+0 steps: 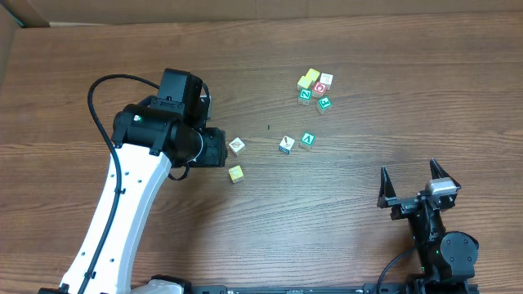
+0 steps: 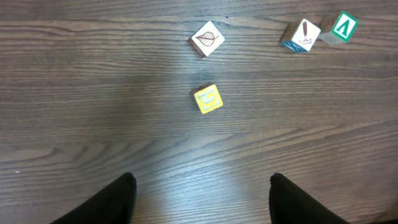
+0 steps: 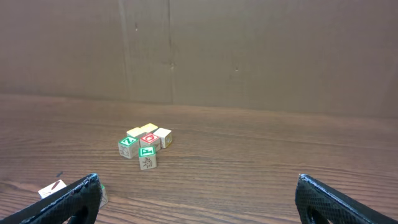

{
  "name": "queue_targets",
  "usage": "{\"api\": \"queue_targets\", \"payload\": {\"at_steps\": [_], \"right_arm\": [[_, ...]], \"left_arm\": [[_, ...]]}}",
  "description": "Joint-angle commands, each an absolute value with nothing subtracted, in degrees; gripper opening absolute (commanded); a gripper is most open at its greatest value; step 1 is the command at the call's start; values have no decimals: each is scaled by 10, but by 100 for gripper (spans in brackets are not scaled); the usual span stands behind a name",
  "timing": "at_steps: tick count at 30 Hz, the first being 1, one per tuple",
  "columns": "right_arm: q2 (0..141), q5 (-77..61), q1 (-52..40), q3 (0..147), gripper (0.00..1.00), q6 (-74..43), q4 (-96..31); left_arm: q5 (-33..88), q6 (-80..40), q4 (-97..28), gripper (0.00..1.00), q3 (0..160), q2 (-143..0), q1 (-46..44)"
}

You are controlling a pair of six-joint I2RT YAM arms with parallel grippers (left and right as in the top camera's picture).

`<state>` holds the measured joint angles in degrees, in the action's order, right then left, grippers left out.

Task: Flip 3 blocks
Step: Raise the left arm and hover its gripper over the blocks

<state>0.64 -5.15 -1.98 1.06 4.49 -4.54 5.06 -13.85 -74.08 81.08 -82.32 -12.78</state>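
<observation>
Nearby, red-faced cube (image 1: 319, 87) among blocks (image 1: 311, 78)

Left arm (image 1: 122, 212): long white link, black rounded joint housings, tiny green light, thin black cable (image 1: 91, 102) looping alongside. Right arm (image 1: 448, 247): all black, small grey block on top, green light. Right gripper (image 1: 409, 168): two pointed black fingers. Left gripper (image 2: 202, 180): blunt matte-black fingertips.

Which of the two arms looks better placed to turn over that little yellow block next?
Left. The left tool hangs open close to the yellow block and lined up with it, with the leaf block just beyond. The right tool, also open, sits far from both.
</observation>
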Motion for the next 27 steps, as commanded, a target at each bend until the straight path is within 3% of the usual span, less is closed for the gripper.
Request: {"api": "queue_targets", "payload": {"at_steps": [1,4,8,16,27], "right_arm": [[2,-55,-22,4,100,46,-43],[2,-55,-22,4,100,46,-43],[2,-55,-22,4,100,46,-43],[2,-55,-22,4,100,46,-43],[2,-55,-22,4,100,46,-43]], "left_arm": [[37,-143,-738,82,814,-824,-129],[12,-144,-736,100,814,-824,-129],[-57,-182,-725,100,814,-824,-115],[-61,-202,-675,100,814,-824,-43],[-62,-202,-675,100,814,-824,-38]]}}
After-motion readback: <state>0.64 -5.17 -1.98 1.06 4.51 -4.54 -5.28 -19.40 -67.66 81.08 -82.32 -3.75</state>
